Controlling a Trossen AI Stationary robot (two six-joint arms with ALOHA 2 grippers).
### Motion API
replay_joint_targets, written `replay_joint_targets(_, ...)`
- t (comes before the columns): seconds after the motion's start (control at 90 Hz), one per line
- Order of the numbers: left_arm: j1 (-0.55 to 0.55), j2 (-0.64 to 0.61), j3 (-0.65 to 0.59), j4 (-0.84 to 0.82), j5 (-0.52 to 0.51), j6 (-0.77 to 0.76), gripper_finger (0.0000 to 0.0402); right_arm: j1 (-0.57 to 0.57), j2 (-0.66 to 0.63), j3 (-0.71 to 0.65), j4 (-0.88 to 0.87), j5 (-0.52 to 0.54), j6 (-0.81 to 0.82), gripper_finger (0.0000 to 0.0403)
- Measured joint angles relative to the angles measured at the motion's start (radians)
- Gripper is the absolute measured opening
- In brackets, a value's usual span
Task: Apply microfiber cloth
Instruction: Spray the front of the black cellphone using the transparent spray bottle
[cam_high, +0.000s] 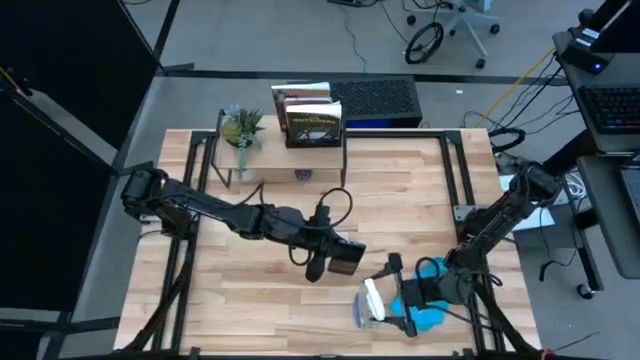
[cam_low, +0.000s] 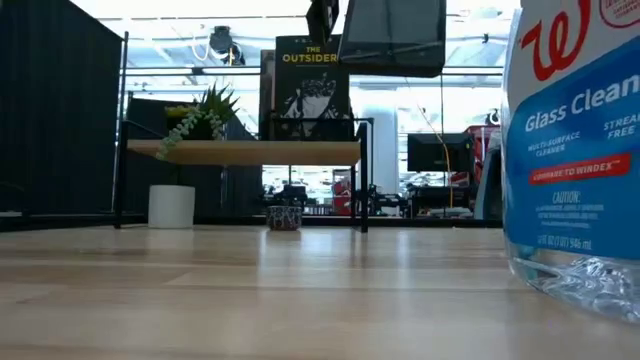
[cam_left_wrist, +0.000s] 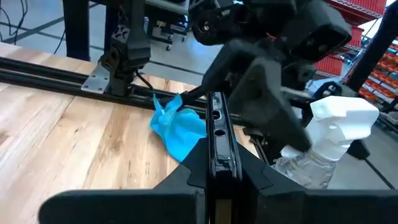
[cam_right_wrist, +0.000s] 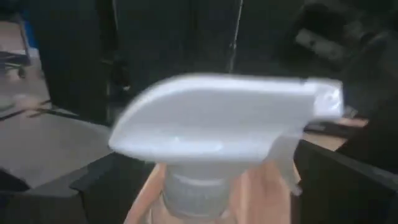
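From overhead I see the microfiber cloth (cam_high: 428, 318) bunched up on the desk (cam_high: 250, 290) near its near right corner, partly under the right arm. My right end effector (cam_high: 392, 297) sits low there, just left of the cloth, with the spray bottle (cam_high: 371, 303) right in front of it; the right wrist camera is filled by the bottle's white trigger head (cam_right_wrist: 224, 118), blurred, so I cannot tell whether those fingers are clamped on the bottle or merely around it. My left end effector (cam_high: 335, 258) is out over the middle of the desk, closed with nothing in it; in the left wrist view the shut fingers stand upright, with the cloth (cam_left_wrist: 179, 129) and the bottle (cam_left_wrist: 323, 143) beyond it. In the low view the bottle (cam_low: 575, 150) looms at the right edge, its label reading "Glass Cleaner". At the far side of the desk stands a small shelf (cam_high: 262, 178) with a potted plant (cam_high: 241, 127) and books (cam_high: 312, 118).
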Motion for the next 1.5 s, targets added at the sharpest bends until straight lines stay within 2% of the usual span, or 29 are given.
replay_joint_targets(0.2,0.000,0.000,0.000,0.001,-0.004,0.001,0.0013,-0.005,0.001,0.000,-0.002,-0.008,-0.009,0.0389)
replay_joint_targets(0.311,0.001,0.000,0.000,0.011,-0.040,0.016,0.0013,-0.006,0.001,0.000,0.003,-0.008,-0.026,0.0389)
replay_joint_targets(0.533,-0.001,0.001,0.000,0.113,-0.096,0.062,0.0013,-0.005,0.001,0.000,0.042,-0.008,-0.093,0.0389)
replay_joint_targets(0.722,-0.028,-0.003,0.000,0.092,-0.239,0.082,0.0013,-0.020,0.001,0.000,0.043,-0.009,-0.075,0.0389)
replay_joint_targets(0.8,-0.053,-0.015,0.000,0.070,-0.328,0.102,0.0013,-0.029,0.001,0.000,0.043,-0.011,-0.075,0.0389)
replay_joint_targets(0.889,-0.092,-0.040,-0.001,0.063,-0.439,0.151,0.0013,-0.038,0.001,0.000,0.043,-0.041,-0.076,0.0389)
replay_joint_targets(0.967,-0.111,-0.057,0.004,0.076,-0.484,0.183,0.0013,-0.046,0.001,0.000,0.042,-0.087,-0.072,0.0389)
replay_joint_targets(1.278,-0.134,-0.076,0.004,0.048,-0.489,0.202,0.0013,-0.052,0.001,0.002,0.020,-0.115,-0.063,0.0387)
replay_joint_targets(1.411,-0.134,-0.076,0.003,0.023,-0.486,0.194,0.0013,-0.052,0.001,0.002,0.008,-0.114,-0.043,0.0371)
replay_joint_targets(1.5,-0.130,-0.076,0.003,0.062,-0.483,0.202,0.0013,-0.052,0.001,0.002,0.005,-0.115,-0.041,0.0355)
